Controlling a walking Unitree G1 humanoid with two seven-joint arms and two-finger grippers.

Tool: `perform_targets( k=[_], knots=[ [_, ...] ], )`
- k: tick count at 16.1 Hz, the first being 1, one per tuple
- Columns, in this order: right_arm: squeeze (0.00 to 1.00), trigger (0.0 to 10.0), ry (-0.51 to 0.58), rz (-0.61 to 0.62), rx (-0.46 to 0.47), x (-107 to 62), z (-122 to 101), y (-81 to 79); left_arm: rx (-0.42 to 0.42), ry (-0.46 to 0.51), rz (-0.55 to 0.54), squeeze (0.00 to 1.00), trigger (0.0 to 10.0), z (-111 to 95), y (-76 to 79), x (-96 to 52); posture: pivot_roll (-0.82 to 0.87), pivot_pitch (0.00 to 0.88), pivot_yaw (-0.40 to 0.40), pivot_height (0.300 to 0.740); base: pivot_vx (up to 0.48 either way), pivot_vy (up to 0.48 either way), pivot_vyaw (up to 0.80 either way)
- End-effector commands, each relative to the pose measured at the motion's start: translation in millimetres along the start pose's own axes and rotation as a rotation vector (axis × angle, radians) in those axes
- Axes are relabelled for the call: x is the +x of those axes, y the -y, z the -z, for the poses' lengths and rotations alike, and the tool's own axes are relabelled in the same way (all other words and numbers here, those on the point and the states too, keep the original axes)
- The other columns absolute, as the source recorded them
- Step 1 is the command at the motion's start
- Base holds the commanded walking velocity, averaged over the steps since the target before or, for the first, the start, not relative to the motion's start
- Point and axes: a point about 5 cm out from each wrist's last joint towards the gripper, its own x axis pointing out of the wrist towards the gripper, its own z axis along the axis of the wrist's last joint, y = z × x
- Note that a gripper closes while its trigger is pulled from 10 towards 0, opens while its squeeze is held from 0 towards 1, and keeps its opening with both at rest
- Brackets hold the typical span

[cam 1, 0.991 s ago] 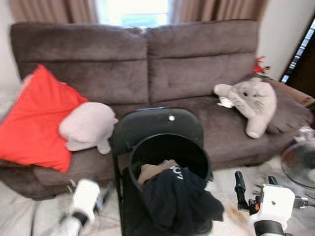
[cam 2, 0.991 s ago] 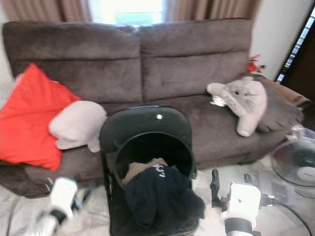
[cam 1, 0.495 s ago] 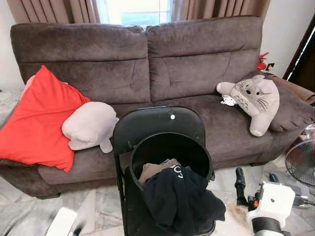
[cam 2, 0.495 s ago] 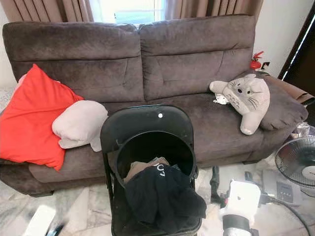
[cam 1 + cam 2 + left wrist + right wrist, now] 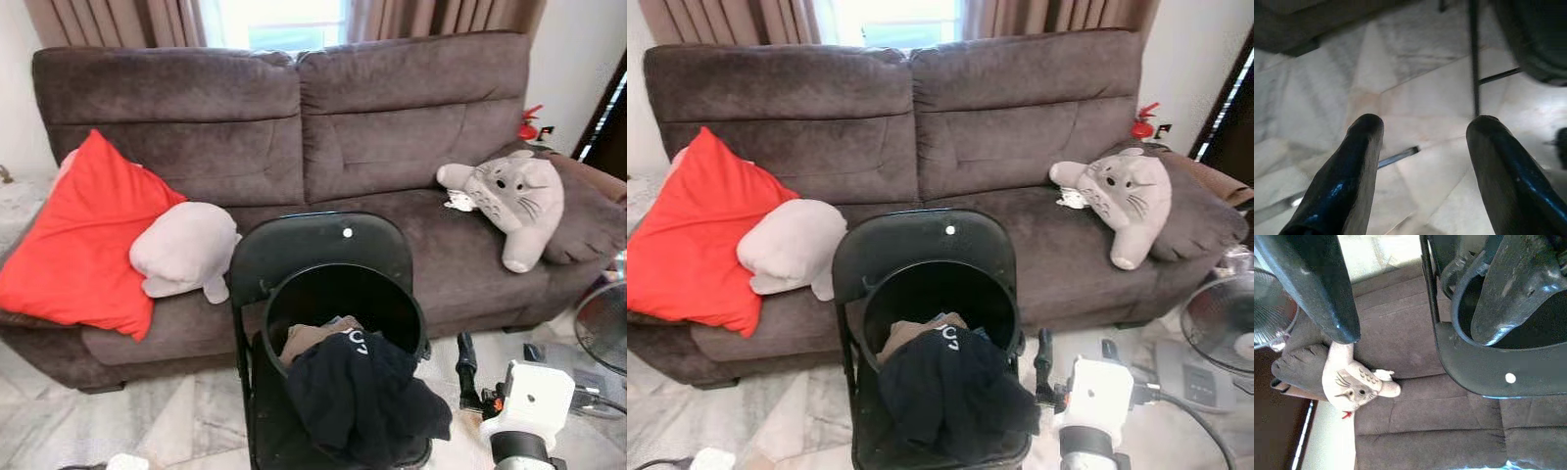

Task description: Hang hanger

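Since no hanger can be made out, task looks unstarted | right gripper (image 5: 482,364) spread, empty, beside bucket (image 5: 342,323) of clothes (image 5: 364,397) on chair (image 5: 323,257) | left gripper (image 5: 1422,161) spread, empty, over floor (image 5: 1327,93) | left: find, grasp, hang

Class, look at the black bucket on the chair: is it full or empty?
Partly full. The bucket holds a tan cloth, and a dark garment spills over its front rim; the back half is bare.
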Motion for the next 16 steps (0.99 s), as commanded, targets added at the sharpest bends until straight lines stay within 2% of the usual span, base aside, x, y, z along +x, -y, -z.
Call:
perform_targets(
  k=[1, 7, 16],
  knots=[
    [0.00, 10.0, 0.004, -0.009, -0.008, 1.6, 0.3, -1.6, -0.014, -0.009, 0.008, 0.00, 10.0, 3.5, 1.2, -1.1, -0.05, 0.000, 0.047, 0.740, 0.000, 0.000, 0.00],
    [0.00, 10.0, 0.002, -0.016, -0.004, 0.3, 2.1, -4.9, -0.028, -0.029, 0.056, 0.00, 10.0, 12.6, 16.2, -2.8, -0.06, 0.000, 0.063, 0.740, 0.000, 0.000, 0.00],
    [0.00, 10.0, -0.008, -0.020, -0.002, 2.9, 3.5, -8.5, -0.034, -0.022, 0.056, 0.00, 10.0, 9.6, 16.2, -1.3, -0.05, 0.000, 0.059, 0.740, 0.000, 0.000, 0.00]
  ],
)
